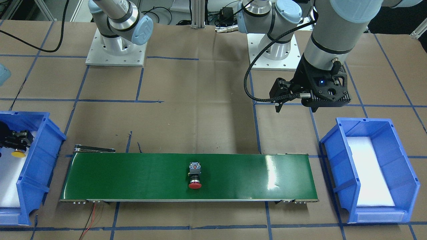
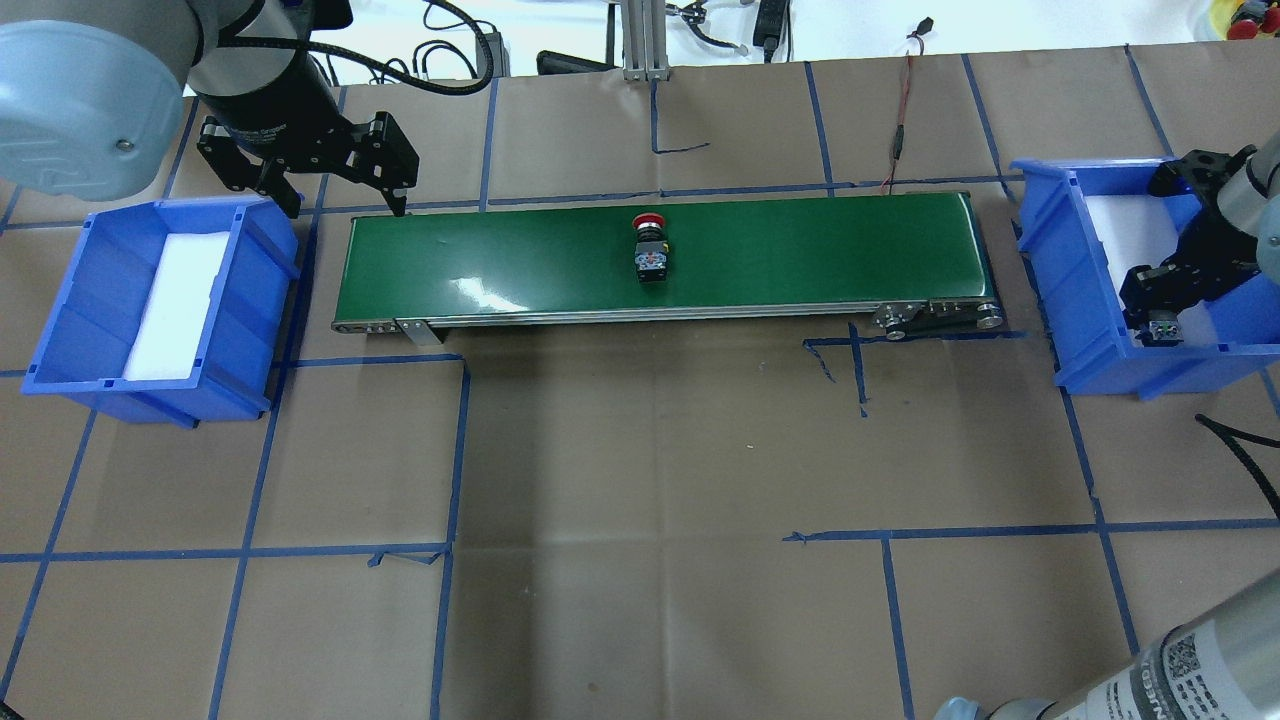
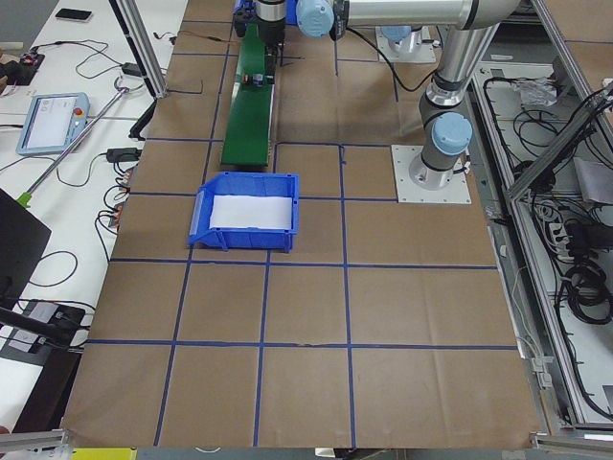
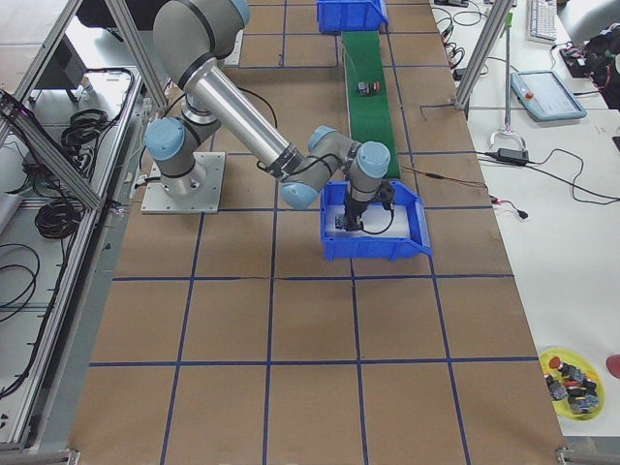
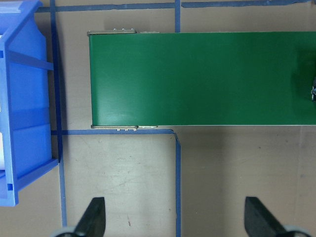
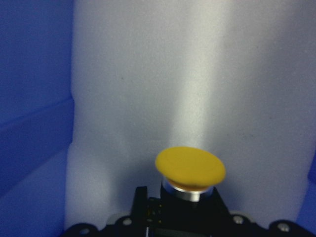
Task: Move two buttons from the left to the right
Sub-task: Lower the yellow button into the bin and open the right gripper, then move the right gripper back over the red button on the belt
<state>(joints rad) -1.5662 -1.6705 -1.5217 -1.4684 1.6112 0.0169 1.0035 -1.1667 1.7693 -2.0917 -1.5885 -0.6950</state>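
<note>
The red-capped button (image 2: 651, 245) lies on its side at the middle of the green conveyor belt (image 2: 800, 250); it also shows in the front-facing view (image 1: 194, 178). My right gripper (image 2: 1160, 322) is down inside the right blue bin (image 2: 1085, 300), letting go of the yellow-capped button (image 6: 190, 168) just above the white foam; its cap shows in the front-facing view (image 1: 18, 153). My left gripper (image 2: 347, 208) is open and empty, hovering by the belt's left end; its fingertips (image 5: 94, 217) show wide apart.
A second blue bin (image 2: 250, 330) with a white foam liner stands at the table's left, beside my left gripper. Blue tape lines cross the brown table. Cables lie beyond the belt. A yellow dish of spare parts (image 4: 572, 373) sits on a side bench.
</note>
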